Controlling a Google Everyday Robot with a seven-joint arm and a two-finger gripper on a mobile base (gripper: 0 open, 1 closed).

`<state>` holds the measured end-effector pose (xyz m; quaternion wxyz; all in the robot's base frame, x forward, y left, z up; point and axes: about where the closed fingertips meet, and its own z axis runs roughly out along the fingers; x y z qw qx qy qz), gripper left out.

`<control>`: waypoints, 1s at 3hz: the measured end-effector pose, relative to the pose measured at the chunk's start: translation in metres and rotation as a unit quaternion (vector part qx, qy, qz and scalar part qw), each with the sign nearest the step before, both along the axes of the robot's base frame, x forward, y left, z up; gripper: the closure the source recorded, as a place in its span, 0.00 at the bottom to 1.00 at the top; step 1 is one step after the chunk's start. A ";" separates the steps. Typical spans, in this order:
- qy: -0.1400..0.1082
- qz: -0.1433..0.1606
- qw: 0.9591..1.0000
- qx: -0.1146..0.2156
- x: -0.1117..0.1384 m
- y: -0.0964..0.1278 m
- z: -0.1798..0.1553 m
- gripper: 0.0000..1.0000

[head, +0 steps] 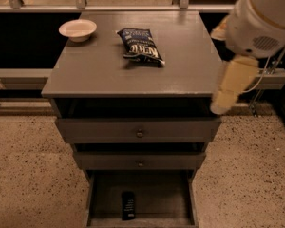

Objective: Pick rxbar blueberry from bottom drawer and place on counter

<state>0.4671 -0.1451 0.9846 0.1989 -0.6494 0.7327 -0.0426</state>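
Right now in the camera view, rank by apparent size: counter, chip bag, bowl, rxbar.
Largest to smallest:
1. counter
2. chip bag
3. bowl, only a little smaller than the bag
4. rxbar blueberry, lying in the bottom drawer
The gripper hangs beside the counter's right front corner.

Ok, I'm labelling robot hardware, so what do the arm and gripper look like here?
The arm is a bulky rounded white housing with a small slotted vent and a thin tan band. Below it hangs the gripper, pale cream and blocky, beside the near right corner of the counter. A thin pale cable seems to trail next to it.
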 end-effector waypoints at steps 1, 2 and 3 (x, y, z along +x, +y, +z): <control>-0.071 0.112 0.991 -0.031 0.022 0.101 -0.008 0.00; -0.089 0.127 0.987 -0.031 0.025 0.115 -0.004 0.00; -0.091 0.185 0.975 -0.087 0.030 0.123 -0.030 0.00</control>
